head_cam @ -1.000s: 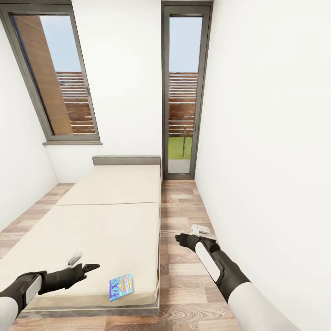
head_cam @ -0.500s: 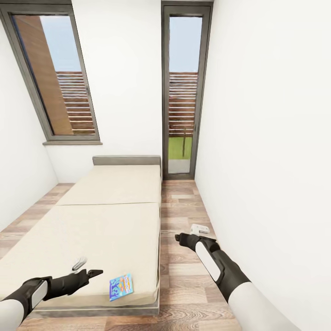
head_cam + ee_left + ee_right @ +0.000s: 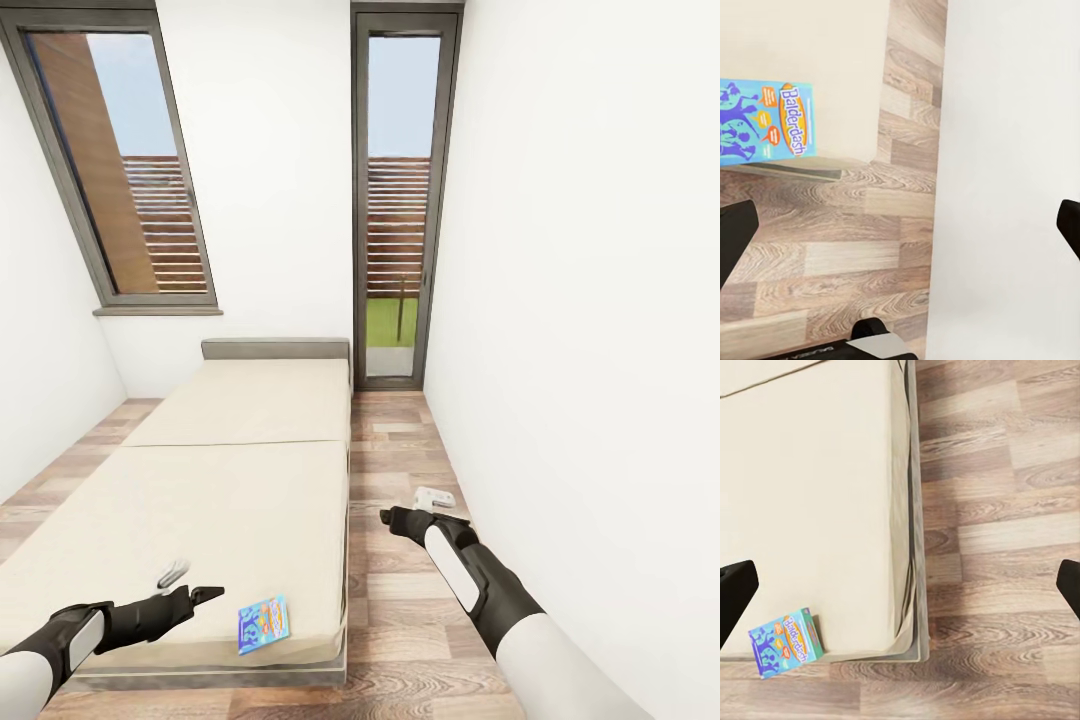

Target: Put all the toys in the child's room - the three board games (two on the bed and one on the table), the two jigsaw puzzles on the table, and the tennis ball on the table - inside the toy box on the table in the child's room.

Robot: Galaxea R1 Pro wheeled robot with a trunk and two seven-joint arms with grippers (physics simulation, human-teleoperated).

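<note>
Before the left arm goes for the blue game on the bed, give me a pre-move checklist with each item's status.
1. Blue board game lying flat on the bed, near its corner: ok.
2. Left gripper open and empty: ok.
3. Left gripper over the game: not ok, it is beside it.
4. Right gripper apart from the bed, over the floor: ok.
5. Second game on the bed: cannot tell.

The blue board game (image 3: 761, 120) is cut off by the left wrist picture's edge, and its small print beside the title is too blurred to read. In the head view, the left gripper (image 3: 190, 583) near the bed (image 3: 230, 480) shows too small to tell its jaw gap, and the right gripper (image 3: 400, 515) likewise
</note>
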